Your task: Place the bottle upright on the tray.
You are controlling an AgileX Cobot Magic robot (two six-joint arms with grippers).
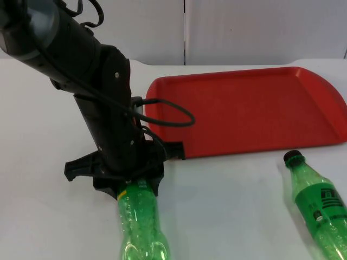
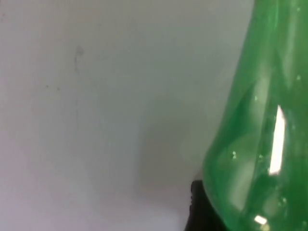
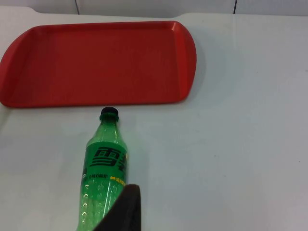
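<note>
Lying flat at lower centre of the top view, a green bottle [image 1: 142, 225] has its neck end under the left gripper [image 1: 126, 183], grip unclear, below-left of the red tray [image 1: 244, 108]; labelled bottle [image 1: 320, 208] lower right.

The left arm [image 1: 103, 114] is chunky matte black all over, with a grey rounded joint housing up near the shoulder end. A few small screws dot the side of the black casing. It widens at the bottom into a flat black bracket with angular wings sticking out both sides. The right wrist view has one black, tapered fingertip [image 3: 126, 211].
</note>
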